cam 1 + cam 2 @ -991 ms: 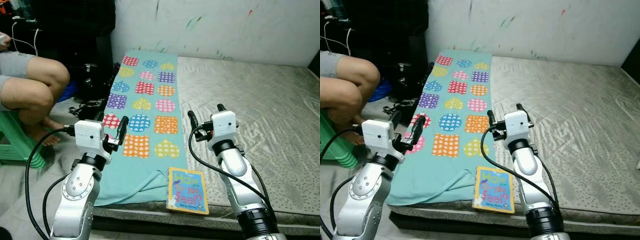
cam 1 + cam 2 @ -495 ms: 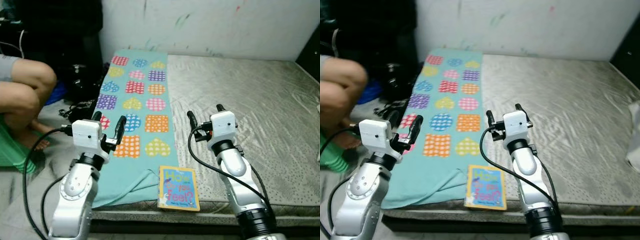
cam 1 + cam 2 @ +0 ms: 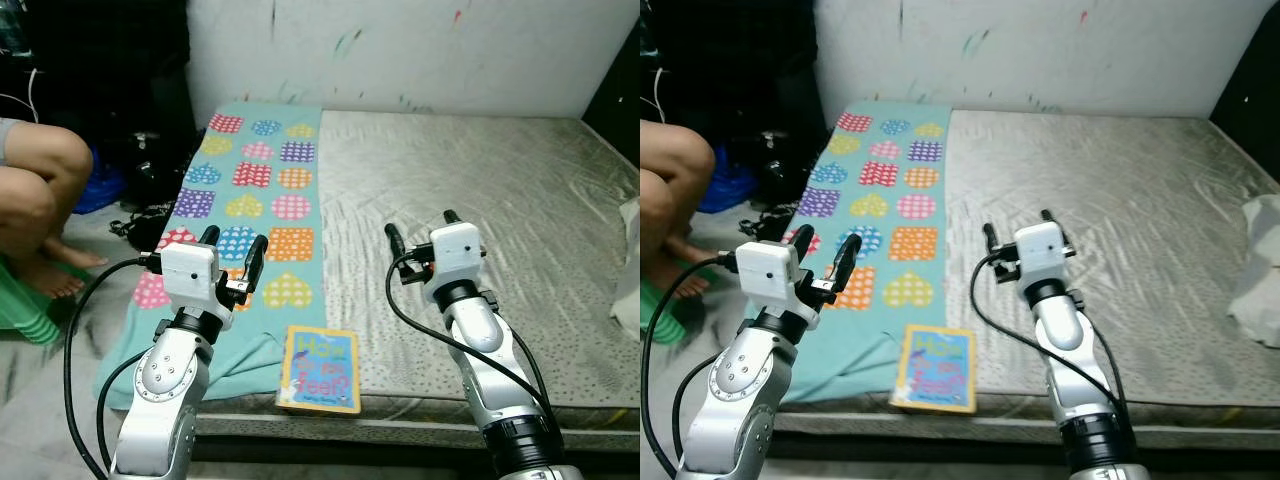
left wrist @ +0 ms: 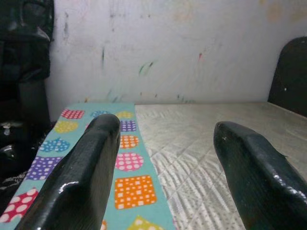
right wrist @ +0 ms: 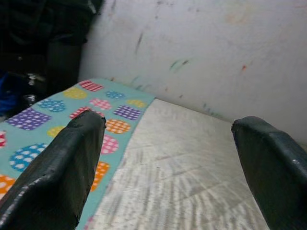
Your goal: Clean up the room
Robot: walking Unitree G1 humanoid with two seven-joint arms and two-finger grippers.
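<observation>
On the mattress (image 3: 520,190) edge sits your book (image 3: 320,368); both grippers, left (image 3: 234,252) and right (image 3: 421,228), hover released, ready to grab.

The one legible text stands on the cover of a children's book (image 3: 320,369) lying at the near edge of the mattress (image 3: 520,200), just beside the turquoise patterned blanket (image 3: 250,200). It lies between the left gripper (image 3: 234,255) and the right gripper (image 3: 420,232), nearer the robot than both. Large colourful letters read "How" on top and "feel?" below; a middle line and small print at the bottom are too blurred to read.
</observation>
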